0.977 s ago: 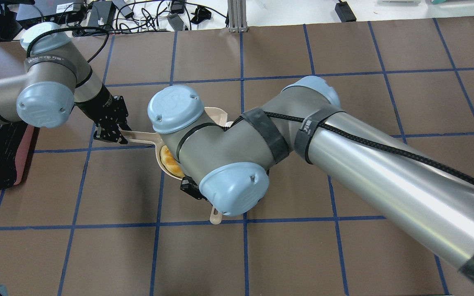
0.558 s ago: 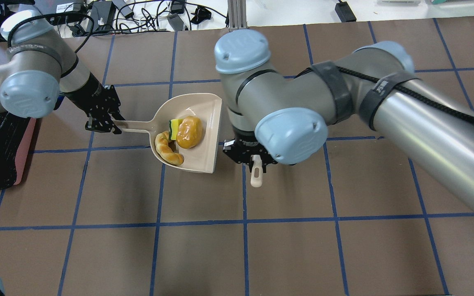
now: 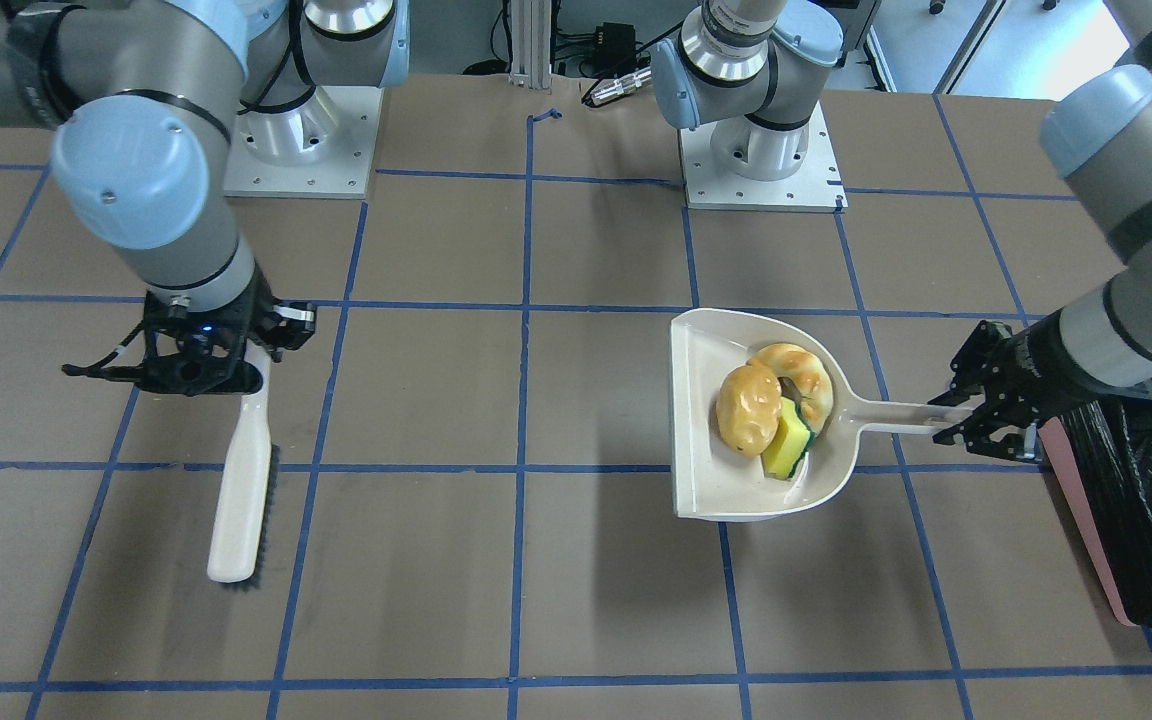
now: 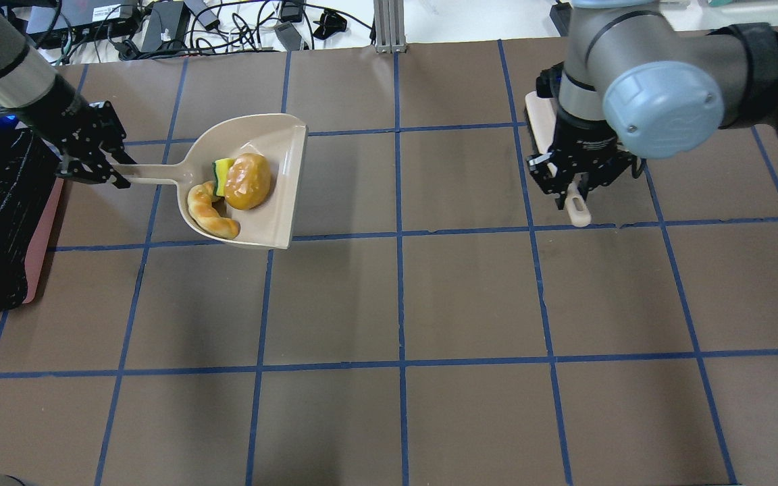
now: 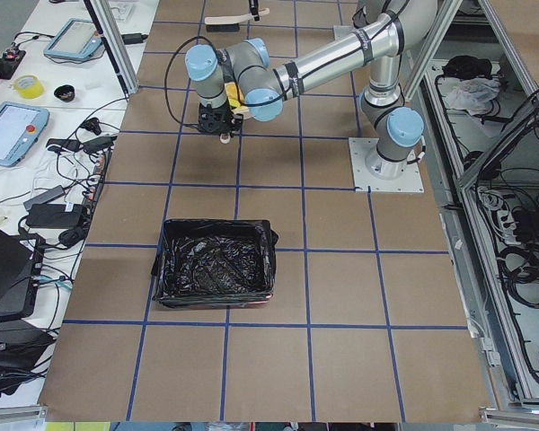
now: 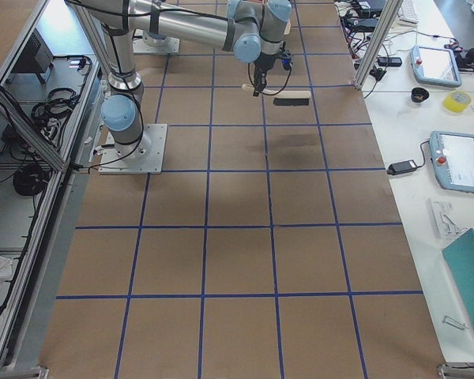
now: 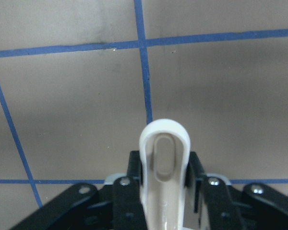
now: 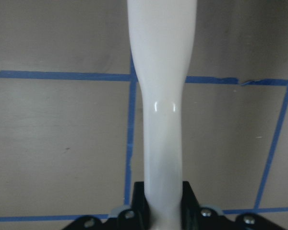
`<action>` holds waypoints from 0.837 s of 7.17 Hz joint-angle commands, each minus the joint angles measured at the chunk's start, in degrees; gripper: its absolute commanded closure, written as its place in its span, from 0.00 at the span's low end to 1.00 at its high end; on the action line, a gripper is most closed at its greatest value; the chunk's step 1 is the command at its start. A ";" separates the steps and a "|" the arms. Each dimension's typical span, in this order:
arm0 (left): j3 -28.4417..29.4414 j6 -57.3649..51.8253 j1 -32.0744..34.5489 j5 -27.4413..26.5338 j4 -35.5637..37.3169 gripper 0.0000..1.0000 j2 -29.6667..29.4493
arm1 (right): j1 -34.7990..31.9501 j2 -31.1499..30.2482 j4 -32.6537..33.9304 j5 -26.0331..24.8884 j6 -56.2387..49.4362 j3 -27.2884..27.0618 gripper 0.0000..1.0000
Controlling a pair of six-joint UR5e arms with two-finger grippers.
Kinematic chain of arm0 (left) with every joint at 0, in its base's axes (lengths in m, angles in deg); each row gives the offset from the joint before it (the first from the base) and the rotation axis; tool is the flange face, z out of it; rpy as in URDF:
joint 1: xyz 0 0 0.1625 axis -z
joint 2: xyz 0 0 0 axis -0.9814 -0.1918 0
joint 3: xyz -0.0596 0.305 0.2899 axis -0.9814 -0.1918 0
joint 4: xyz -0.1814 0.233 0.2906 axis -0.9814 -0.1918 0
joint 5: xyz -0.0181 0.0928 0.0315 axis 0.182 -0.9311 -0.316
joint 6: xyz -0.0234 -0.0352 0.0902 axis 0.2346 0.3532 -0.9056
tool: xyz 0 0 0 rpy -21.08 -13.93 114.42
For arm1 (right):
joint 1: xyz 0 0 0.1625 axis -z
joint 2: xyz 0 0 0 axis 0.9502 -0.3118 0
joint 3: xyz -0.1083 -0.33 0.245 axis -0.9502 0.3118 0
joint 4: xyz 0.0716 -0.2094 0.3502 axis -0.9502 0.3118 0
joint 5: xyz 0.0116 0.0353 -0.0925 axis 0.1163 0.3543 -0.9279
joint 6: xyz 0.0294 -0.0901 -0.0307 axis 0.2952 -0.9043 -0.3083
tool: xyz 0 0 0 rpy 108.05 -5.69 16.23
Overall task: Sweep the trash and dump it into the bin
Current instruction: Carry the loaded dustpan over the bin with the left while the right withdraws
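My left gripper (image 4: pixel 109 172) is shut on the handle of the beige dustpan (image 4: pixel 281 202), which it holds level well above the table. The trash lies in the pan: a glossy yellow-brown lump (image 4: pixel 247 181), a curved crescent piece (image 4: pixel 210 212) and a green-and-yellow sponge piece (image 4: pixel 221 172). The bin (image 4: pixel 41 243), pink with a black bag liner, stands just left of that gripper. My right gripper (image 4: pixel 575 185) is shut on the beige brush (image 3: pixel 241 480), far right of the pan. The left wrist view shows the handle end (image 7: pixel 164 158) between the fingers.
Brown paper with a blue tape grid covers the table (image 4: pixel 470 304). Cables and electronics (image 4: pixel 179 23) lie beyond its far edge, and a metal post (image 4: pixel 389 27) stands at the far middle. Both arm bases (image 3: pixel 761 150) are bolted down on the robot's side.
The right arm has pulled the brush off the dustpan and swung it far to the right. The left arm has carried the loaded dustpan left, closer to the bin.
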State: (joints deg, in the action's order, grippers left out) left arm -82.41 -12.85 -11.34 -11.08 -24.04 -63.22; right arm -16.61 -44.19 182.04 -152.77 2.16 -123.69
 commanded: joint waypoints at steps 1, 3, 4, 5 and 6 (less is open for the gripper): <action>6.74 -4.04 -5.70 -0.19 -5.06 1.00 -2.99 | 6.59 1.24 2.30 -1.27 -7.87 -0.40 1.00; 15.08 -6.87 -12.20 -0.54 -10.68 1.00 -6.33 | 11.95 3.44 4.49 -0.92 -13.82 -0.49 1.00; 20.26 -9.13 -14.23 -1.15 -13.49 1.00 -8.61 | 14.32 5.02 5.99 -0.66 -15.52 -0.67 1.00; 24.66 -11.51 -15.99 -2.73 -14.47 1.00 -11.42 | 16.09 7.55 9.92 -1.26 -14.14 -0.76 1.00; 28.18 -13.97 -18.45 -3.79 -14.48 1.00 -14.41 | 17.32 9.32 10.92 -0.57 -14.04 -0.84 1.00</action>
State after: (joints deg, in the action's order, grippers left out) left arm -58.99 -23.97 -27.03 -13.54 -37.74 -74.22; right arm -1.17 -37.21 190.73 -153.71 -11.96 -124.41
